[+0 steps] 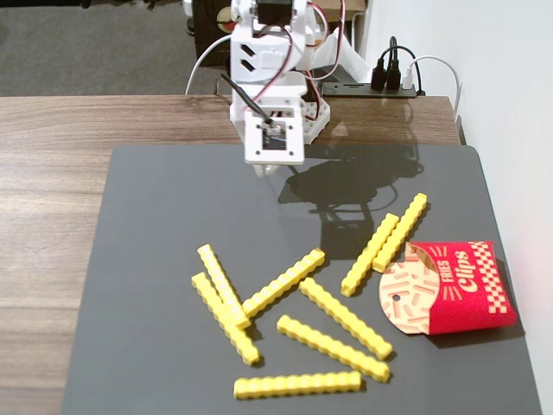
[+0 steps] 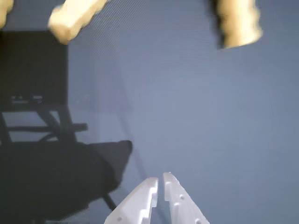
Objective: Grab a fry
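Several yellow crinkle-sided fries lie scattered on the dark mat (image 1: 155, 259) in the fixed view, among them one (image 1: 284, 283) near the middle and a pair (image 1: 400, 232) at the right. My white gripper (image 1: 270, 167) hangs at the mat's far edge, well short of every fry. In the wrist view the gripper (image 2: 160, 179) points at bare mat, its jaws nearly together with nothing between them. Three blurred fry ends (image 2: 74, 16) (image 2: 238, 23) show at the top of that view.
A red "Fries Clips" carton (image 1: 458, 290) lies on its side at the mat's right. Wooden table (image 1: 52, 173) shows at the mat's left and far side. A power strip with plugs (image 1: 393, 79) and cables sit to the right of the arm base. A white wall runs along the right.
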### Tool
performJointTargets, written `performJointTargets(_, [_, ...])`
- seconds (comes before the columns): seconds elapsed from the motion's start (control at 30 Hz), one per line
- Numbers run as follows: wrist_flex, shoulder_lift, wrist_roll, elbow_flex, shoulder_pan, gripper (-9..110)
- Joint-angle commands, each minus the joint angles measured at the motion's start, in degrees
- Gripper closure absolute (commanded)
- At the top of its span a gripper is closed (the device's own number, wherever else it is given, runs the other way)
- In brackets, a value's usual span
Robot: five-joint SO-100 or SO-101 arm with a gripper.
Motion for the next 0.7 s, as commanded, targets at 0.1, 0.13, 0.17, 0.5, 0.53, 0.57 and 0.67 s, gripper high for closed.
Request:
performJointTargets(0.1, [-0.4, -7.1, -6.6, -10.2, 5.3, 101])
performJointTargets(0.13, [-0.5, -8.3, -7.6, -11.4, 6.2, 101])
performJointTargets(0.17, [-0.6, -9.6, -8.8, -12.8, 7.2, 101])
performJointTargets(0.5, [-1.7, -22.9, -9.0, -24.0, 9.2, 101])
performJointTargets(0.53, [-1.7, -23.9, -8.9, -24.7, 9.2, 101])
performJointTargets(0.57, [-2.0, -24.9, -8.9, -25.2, 9.3, 101])
performJointTargets(0.67, [-3.6, -27.5, -10.3, -26.2, 9.8, 101])
